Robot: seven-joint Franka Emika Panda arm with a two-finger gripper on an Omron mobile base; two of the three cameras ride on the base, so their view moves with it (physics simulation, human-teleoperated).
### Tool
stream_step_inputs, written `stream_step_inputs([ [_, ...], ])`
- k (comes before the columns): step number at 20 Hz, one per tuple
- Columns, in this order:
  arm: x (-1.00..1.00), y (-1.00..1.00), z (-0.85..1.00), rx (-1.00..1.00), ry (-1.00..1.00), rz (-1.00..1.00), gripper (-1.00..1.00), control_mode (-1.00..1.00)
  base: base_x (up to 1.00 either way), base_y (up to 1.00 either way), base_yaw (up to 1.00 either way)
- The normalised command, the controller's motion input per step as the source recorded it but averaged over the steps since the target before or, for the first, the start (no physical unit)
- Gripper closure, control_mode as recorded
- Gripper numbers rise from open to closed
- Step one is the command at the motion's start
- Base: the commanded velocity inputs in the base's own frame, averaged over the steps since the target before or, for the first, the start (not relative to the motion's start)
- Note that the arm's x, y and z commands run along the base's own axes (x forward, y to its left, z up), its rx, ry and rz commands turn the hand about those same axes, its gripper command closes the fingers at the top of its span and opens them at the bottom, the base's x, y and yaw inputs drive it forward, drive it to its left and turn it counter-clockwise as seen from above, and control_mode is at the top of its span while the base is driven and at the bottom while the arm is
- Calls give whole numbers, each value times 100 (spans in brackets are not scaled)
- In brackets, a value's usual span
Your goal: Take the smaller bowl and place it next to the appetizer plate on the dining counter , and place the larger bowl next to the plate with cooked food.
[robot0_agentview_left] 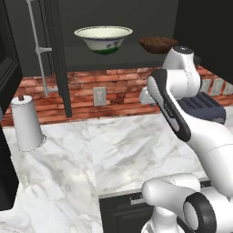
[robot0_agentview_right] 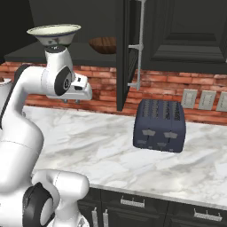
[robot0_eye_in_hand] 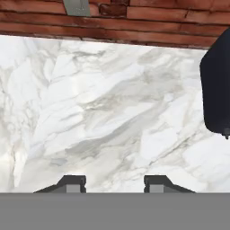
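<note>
Two bowls sit side by side on the open cabinet shelf (robot0_agentview_left: 113,57) above the brick backsplash: the larger bowl (robot0_agentview_left: 103,39), cream with green and blue marks, and at its 3 o'clock in the left base view the smaller bowl (robot0_agentview_left: 158,44), dark wood, partly behind the arm's upper joint. Both rest upright with nothing touching them, so neither is picked up yet.

The claw (robot0_eye_in_hand: 116,183) points down at the marble surface (robot0_agentview_left: 118,150), its tips spread with a plain gap and nothing between them. It hangs high over bare stone, well below the shelf, so I judge the arm must first lift toward 12 o'clock to reach the wooden bowl.

A dark toaster (robot0_agentview_right: 159,125) stands at 3 o'clock on the surface, near the open cabinet door (robot0_agentview_right: 126,53); a paper towel roll (robot0_agentview_left: 26,123) stands at 9 o'clock.
</note>
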Motion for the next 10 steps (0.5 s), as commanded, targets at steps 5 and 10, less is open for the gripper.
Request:
stream_step_inputs([
  [5,-7,10,0,-5,-3,0,-100,-100,0,0,0],
  [10,-18,16,4,-1,-7,0,-100,-100,0,0,0],
])
